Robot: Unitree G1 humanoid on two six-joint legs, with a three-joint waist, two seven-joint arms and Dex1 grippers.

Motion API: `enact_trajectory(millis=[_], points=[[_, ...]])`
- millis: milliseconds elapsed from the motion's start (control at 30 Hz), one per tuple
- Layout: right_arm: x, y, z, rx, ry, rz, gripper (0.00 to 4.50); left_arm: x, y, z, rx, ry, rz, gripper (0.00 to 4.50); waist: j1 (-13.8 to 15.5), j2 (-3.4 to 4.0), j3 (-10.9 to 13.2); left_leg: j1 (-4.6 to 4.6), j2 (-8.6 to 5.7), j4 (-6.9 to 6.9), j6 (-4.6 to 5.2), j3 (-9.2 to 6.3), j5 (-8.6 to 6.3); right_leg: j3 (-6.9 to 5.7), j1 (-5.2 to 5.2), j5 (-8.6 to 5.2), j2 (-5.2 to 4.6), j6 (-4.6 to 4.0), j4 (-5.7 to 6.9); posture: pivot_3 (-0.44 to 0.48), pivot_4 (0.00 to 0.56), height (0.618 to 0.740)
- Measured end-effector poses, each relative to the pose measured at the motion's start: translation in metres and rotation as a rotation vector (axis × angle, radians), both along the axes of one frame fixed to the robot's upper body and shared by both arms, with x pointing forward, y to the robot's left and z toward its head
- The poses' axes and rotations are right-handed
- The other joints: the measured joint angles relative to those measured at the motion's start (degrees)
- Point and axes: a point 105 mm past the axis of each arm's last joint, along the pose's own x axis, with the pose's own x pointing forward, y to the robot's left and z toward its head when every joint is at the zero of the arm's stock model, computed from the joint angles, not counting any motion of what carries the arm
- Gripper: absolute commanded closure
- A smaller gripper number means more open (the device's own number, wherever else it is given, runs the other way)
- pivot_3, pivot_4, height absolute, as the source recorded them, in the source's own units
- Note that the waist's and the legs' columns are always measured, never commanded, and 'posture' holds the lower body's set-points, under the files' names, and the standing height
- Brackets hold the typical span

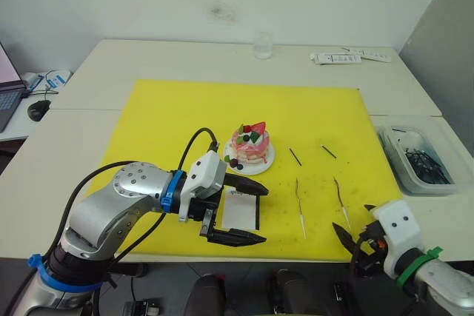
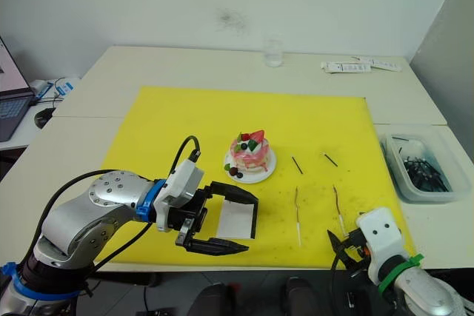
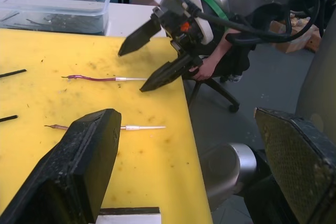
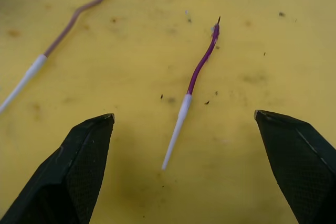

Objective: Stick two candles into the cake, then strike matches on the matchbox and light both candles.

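Observation:
The pink-and-white cake (image 1: 250, 142) sits on its white plate (image 1: 264, 163) in the middle of the yellow mat (image 1: 178, 116). Just in front of it lies the white matchbox (image 1: 238, 211), its black strip on the right edge. My left gripper (image 1: 261, 214) is open, one finger on each side of the matchbox. Two candles (image 1: 299, 201) (image 1: 341, 197) lie to the right, white ends toward me. Two short matches (image 1: 295, 156) (image 1: 328, 152) lie beyond them. My right gripper (image 4: 184, 116) is open at the mat's near edge, with the right-hand candle (image 4: 198, 72) between its fingers, untouched.
A clear plastic bin (image 1: 416, 159) holding dark bits stands off the mat's right side. A glass (image 1: 263, 44) and white strips (image 1: 337, 58) are at the table's back. A mouse (image 1: 38, 109) lies far left. An office chair (image 3: 220, 85) stands past the near table edge.

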Motion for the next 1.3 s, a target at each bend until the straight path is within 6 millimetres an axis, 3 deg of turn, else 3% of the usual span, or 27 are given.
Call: enact_trajectory(millis=[67, 167, 533, 800, 1000, 1167, 1300], points=[[0.0, 0.0, -0.002, -0.004, 0.003, -0.012, 0.0, 0.0, 0.0, 0.0, 0.0, -0.001, 0.0, 0.02, 0.0, 0.0, 0.0, 0.01, 0.0, 0.0, 0.0, 0.0, 0.0, 0.01, 0.0, 0.0, 0.0, 0.0, 0.0, 0.0, 0.15, 0.74], [0.0, 0.0, -0.005, 0.021, 0.015, -0.041, 0.63, 0.0, 0.0, 0.0, 0.001, -0.002, 0.003, 0.0, 0.0, -0.01, 0.0, 0.01, 0.01, 0.0, 0.0, -0.05, 0.0, -0.01, 0.01, 0.0, 0.0, 0.0, 0.0, 0.0, 0.15, 0.74], [0.003, 0.006, -0.01, 0.143, 0.043, -0.106, 4.46, 0.001, 0.001, -0.006, 0.0, 0.009, 0.024, 0.0, 0.0, -0.05, -0.1, 0.01, 0.05, 0.01, 0.0, -0.04, 0.0, 0.03, 0.02, 0.01, -0.07, 0.02, 0.0, 0.0, 0.15, 0.74], [0.006, 0.007, -0.007, 0.204, 0.041, -0.128, 4.46, 0.004, 0.005, -0.014, 0.008, 0.012, 0.055, 0.0, 0.0, -0.05, -0.1, 0.01, 0.06, 0.01, 0.0, -0.04, 0.0, 0.03, 0.01, 0.01, -0.07, 0.02, 0.01, 0.0, 0.15, 0.74], [0.008, 0.009, 0.0, 0.242, 0.017, -0.099, 4.46, 0.018, 0.014, -0.018, 0.014, 0.031, 0.149, 0.0, 0.0, -0.05, -0.1, 0.0, 0.06, 0.0, 0.01, -0.06, 0.0, 0.01, -0.01, 0.01, -0.06, 0.01, 0.0, 0.0, 0.15, 0.74], [0.014, 0.013, 0.022, 0.298, -0.063, -0.037, 4.46, 0.03, 0.024, -0.024, 0.029, 0.134, 0.261, 0.0, 0.0, -0.05, -0.1, 0.0, 0.06, -0.01, 0.01, -0.09, 0.0, -0.03, -0.01, 0.01, -0.05, 0.01, 0.0, 0.0, 0.15, 0.74], [0.026, 0.017, 0.056, 0.381, -0.187, 0.041, 4.46, 0.037, 0.024, -0.016, -0.053, 0.296, 0.324, 0.0, 0.0, -0.05, -0.1, -0.02, 0.06, -0.01, 0.01, -0.12, 0.0, -0.05, 0.0, 0.02, -0.04, 0.03, 0.02, 0.0, 0.15, 0.74]])
